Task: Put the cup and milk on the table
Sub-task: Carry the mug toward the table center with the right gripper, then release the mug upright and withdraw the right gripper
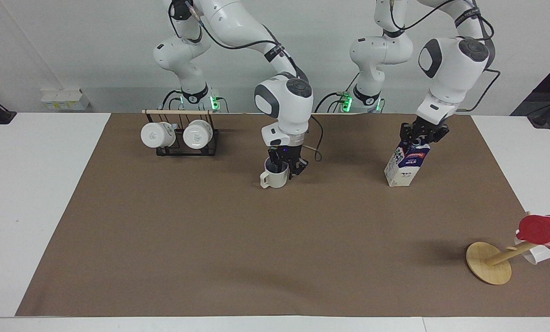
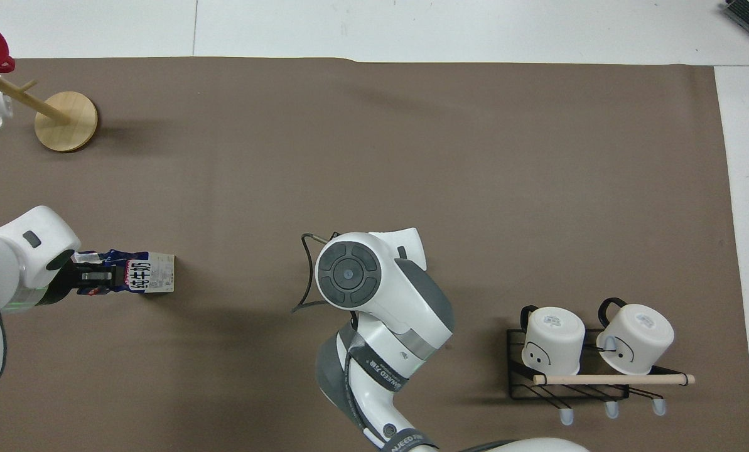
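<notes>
The cream-white cup (image 1: 274, 179) stands upright on the brown mat (image 1: 275, 258) of the table (image 1: 35, 193), near the robots and midway along it. My right gripper (image 1: 285, 168) reaches down from above and is shut on the cup's rim. In the overhead view the right arm's wrist (image 2: 355, 273) hides the cup and the gripper. The milk (image 1: 406, 167) stands on the mat toward the left arm's end, and also shows in the overhead view (image 2: 151, 274). My left gripper (image 1: 421, 137) is down on its dark blue top and shut on it, as the overhead view (image 2: 95, 279) also shows.
A black wire rack (image 1: 182, 148) with two white logo mugs (image 2: 553, 339) stands near the robots toward the right arm's end. A wooden mug tree (image 1: 488, 263) with a red cup (image 1: 542, 229) stands far from the robots at the left arm's end.
</notes>
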Controlling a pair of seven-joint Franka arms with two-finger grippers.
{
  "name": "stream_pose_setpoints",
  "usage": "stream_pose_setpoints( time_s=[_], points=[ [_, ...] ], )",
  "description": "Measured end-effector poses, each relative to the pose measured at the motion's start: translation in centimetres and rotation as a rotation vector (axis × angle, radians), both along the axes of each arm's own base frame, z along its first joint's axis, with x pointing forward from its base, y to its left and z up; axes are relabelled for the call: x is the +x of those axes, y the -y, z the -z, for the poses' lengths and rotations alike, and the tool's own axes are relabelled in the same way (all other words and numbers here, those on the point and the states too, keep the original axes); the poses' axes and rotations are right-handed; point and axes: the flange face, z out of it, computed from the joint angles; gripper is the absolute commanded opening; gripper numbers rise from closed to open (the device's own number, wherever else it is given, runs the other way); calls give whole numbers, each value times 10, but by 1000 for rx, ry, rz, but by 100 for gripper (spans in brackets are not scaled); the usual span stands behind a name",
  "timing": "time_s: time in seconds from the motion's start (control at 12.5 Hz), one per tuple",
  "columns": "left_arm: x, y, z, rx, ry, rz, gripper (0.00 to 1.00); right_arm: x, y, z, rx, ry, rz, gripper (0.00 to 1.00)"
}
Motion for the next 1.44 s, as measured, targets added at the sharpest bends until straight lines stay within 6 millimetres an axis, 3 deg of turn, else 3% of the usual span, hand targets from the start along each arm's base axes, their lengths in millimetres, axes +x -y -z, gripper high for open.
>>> stream_pose_setpoints(
  time_s=[0.24, 0.48, 0.64, 0.8, 1.12, 1.28, 1.44],
  points=[
    [2, -1, 0, -1, 1, -5, 42, 23, 44, -53, 19, 22, -21, 100],
    [4, 8, -10, -5, -7, -52, 39, 28, 88, -103, 26, -5, -60, 100],
    [0, 46, -15, -9, -20, -79, 38, 28, 115, -124, 10, -33, -113, 100],
    [-9, 98, -20, -15, -20, -110, 38, 32, 146, -136, -10, -64, -185, 100],
    [-38, 201, -36, -40, 3, -102, 39, 36, 227, -160, -23, -159, -321, 100],
    [-47, 244, -27, -59, 19, -95, 39, 31, 272, -171, -10, -198, -375, 100],
    [-49, 276, -13, -72, 23, -103, 39, 23, 311, -178, 0, -223, -404, 100]
  ],
)
